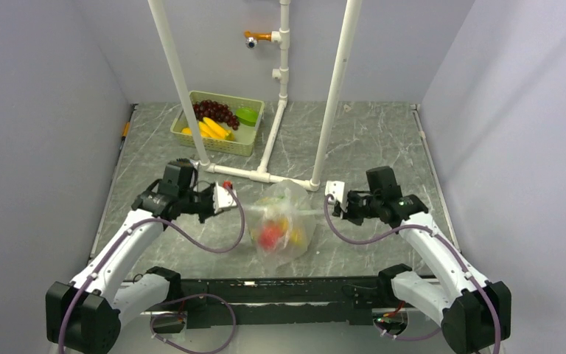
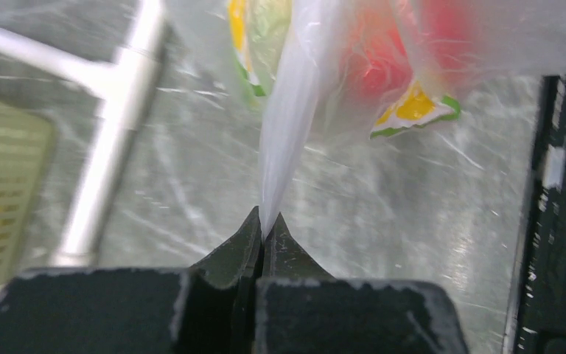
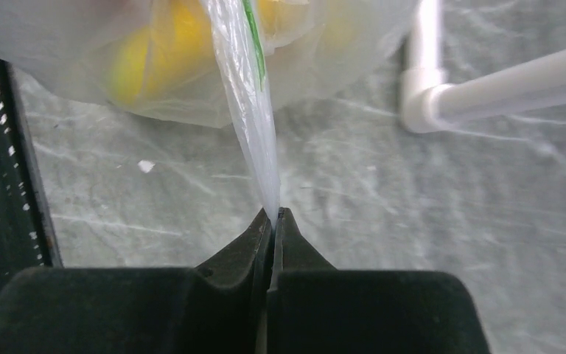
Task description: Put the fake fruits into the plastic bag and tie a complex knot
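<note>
left hand [image 2: 264, 223], right hand [image 3: 273, 216], each pinching plastic bag [image 1: 283, 221]

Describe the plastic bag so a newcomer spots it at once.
On the grey table, look centre, just in front of the white pipe frame. The plastic bag is the crinkly clear sack holding red and yellow fruit, unlike the rigid green basket farther back.

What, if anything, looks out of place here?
The plastic bag is pinched taut between the left tool and right tool, yet grapes, bananas and a green fruit lie in the basket at the back left, not bagged. Nothing looks spilled or damaged.
</note>
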`<action>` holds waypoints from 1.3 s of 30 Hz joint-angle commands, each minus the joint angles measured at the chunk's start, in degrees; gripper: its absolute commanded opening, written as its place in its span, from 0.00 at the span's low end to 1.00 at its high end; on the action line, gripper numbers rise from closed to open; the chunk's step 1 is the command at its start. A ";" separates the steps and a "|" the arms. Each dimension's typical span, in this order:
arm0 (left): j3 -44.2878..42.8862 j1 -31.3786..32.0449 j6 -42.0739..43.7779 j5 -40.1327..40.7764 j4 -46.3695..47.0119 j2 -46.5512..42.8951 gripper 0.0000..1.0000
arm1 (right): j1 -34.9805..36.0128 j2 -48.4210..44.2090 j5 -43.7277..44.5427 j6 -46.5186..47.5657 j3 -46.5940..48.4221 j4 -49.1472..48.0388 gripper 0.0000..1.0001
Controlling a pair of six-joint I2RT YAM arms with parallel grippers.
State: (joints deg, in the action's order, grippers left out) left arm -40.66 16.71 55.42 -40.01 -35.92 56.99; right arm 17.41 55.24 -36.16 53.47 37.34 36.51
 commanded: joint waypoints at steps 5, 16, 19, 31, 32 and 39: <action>3.72 -4.14 4.28 17.71 -0.78 2.59 0.00 | -5.53 2.33 18.44 2.65 -3.23 4.57 0.00; -5.08 -4.92 -3.85 8.92 -4.59 0.76 0.00 | -10.77 5.09 15.69 3.54 3.85 8.06 0.00; -6.41 -5.42 -4.10 11.02 -3.51 1.13 0.00 | -11.83 5.47 14.83 3.52 7.25 9.92 0.00; 10.04 -6.80 5.02 16.49 2.83 5.31 0.00 | -14.71 11.30 19.92 7.78 -7.45 -1.58 0.00; 9.81 -6.77 4.98 15.74 2.54 5.56 0.00 | -14.80 12.37 19.87 7.57 -6.89 -1.55 0.00; 6.42 -6.73 3.89 11.58 -0.92 4.97 0.00 | -15.02 12.02 12.31 5.81 0.75 4.14 0.00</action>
State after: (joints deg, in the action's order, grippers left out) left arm -30.37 10.00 58.81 -26.50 -33.10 62.85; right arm 2.66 68.60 -21.43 58.89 32.05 36.73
